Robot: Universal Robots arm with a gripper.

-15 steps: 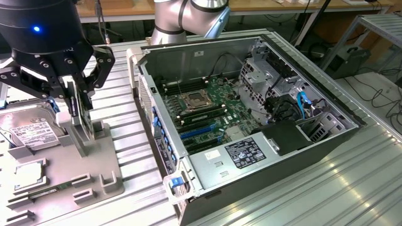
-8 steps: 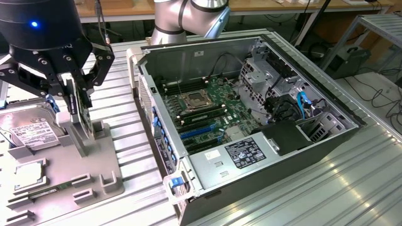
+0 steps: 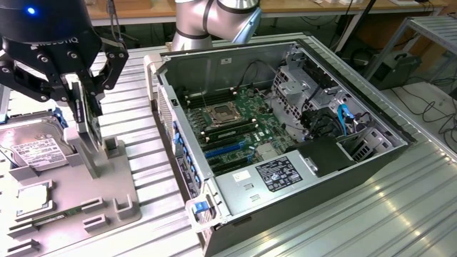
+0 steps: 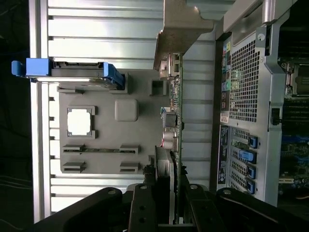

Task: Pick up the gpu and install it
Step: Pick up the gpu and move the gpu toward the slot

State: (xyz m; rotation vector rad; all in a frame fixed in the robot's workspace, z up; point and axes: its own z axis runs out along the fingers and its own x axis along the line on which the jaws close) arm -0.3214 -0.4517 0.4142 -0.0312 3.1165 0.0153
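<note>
The gpu [image 3: 85,131] hangs upright and edge-on at the exterior view's left, its silver bracket [image 3: 84,156] at the far end, just above the grey fixture tray [image 3: 107,187]. My black gripper [image 3: 85,110] is shut on the card's upper part. In the wrist view the gpu [image 4: 175,121] runs away from my gripper [image 4: 169,188] as a thin green-edged board, ending in the bracket [image 4: 181,29]. The open computer case [image 3: 300,59] lies to the exterior view's right, with the motherboard [image 3: 236,123] and blue expansion slots [image 3: 225,150] exposed.
The tray holds a silver hard drive [image 3: 36,147] with a white label, a processor [image 3: 32,198] and a narrow memory stick [image 3: 57,217]. The case's perforated rear panel [image 4: 241,82] with blue slot latches [image 4: 248,154] sits beside the tray. A ribbed metal table [image 3: 400,203] lies underneath.
</note>
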